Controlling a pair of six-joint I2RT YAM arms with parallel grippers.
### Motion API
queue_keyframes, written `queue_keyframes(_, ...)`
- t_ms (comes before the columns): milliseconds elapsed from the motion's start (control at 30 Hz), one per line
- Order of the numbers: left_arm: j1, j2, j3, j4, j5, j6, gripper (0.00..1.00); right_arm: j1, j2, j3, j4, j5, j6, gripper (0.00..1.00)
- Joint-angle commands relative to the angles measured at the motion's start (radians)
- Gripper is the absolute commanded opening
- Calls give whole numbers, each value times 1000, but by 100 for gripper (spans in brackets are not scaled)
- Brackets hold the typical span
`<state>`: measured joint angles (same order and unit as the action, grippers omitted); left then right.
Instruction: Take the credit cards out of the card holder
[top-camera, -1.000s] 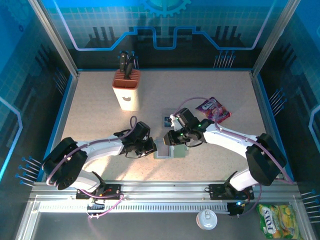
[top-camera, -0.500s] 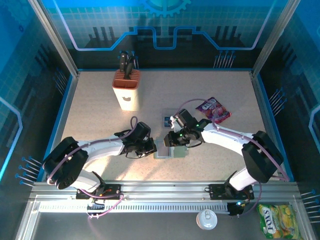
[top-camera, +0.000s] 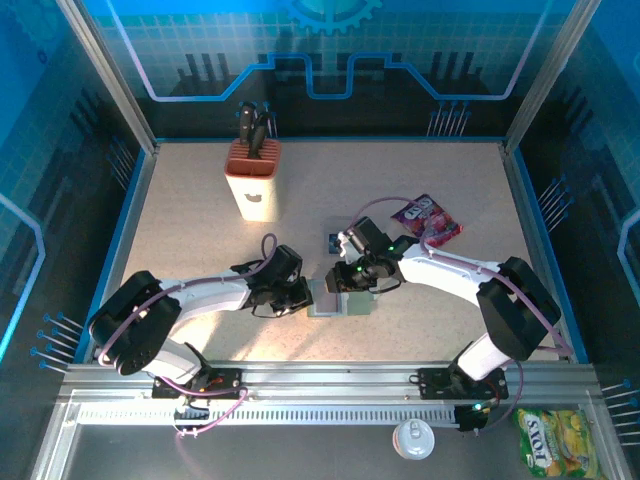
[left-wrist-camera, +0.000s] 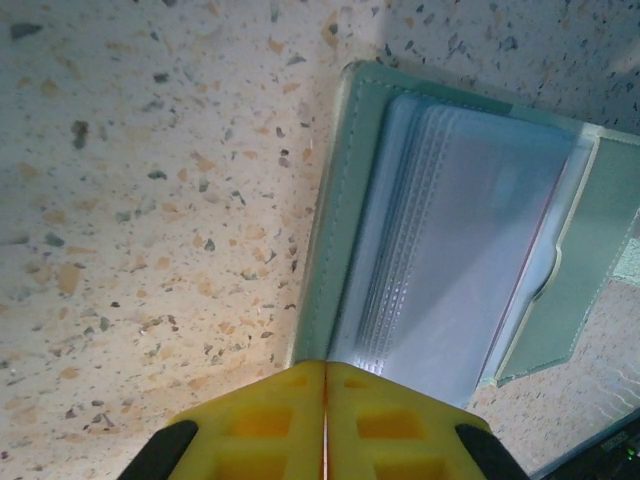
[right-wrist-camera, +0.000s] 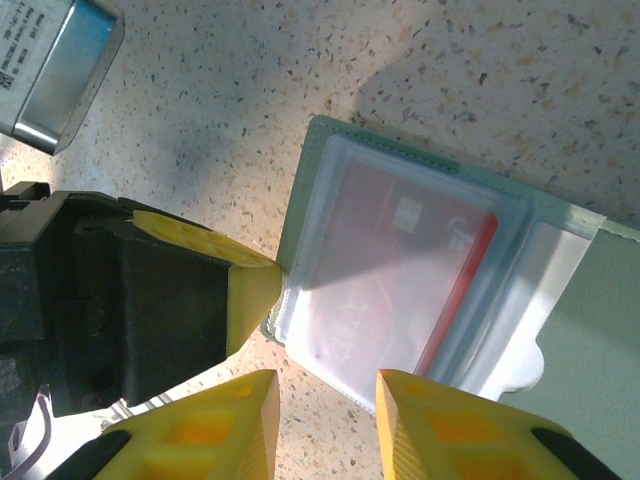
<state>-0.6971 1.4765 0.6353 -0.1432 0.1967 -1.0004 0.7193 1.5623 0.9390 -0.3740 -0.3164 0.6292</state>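
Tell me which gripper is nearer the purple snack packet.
Right. The right gripper hovers over the grey-green bifold card holder, near-left of the purple snack packet; the left gripper sits at the holder's left edge, farther.

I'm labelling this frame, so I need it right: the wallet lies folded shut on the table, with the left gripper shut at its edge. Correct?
Not quite. The wallet lies open, not folded shut. The right wrist view shows it spread flat, with a red card visible inside. The rest holds: it lies on the table, and the left gripper is shut at its edge.
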Motion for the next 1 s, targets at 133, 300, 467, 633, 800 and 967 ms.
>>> queue_keyframes(133, -7, -28, -19, -18, -33, -4, 9, 9, 31, 34, -6, -26, 12, 33)
queue_keyframes(300, -8, -8, -22, -13, -28, -4, 9, 14, 42, 38, -3, -32, 13, 33)
queue_keyframes(467, -8, 9, -26, -10, -23, -4, 9, 16, 51, 38, 1, -35, 17, 33)
queue_keyframes(633, -8, 18, -29, -9, -23, -4, 9, 21, 64, 36, 19, -49, 30, 34)
queue_keyframes(800, -7, 29, -33, -5, -20, -4, 8, 22, 82, 30, 58, -81, 57, 35)
queue_keyframes(967, -7, 30, -36, -8, -19, -5, 8, 20, 102, 26, 84, -97, 73, 37)
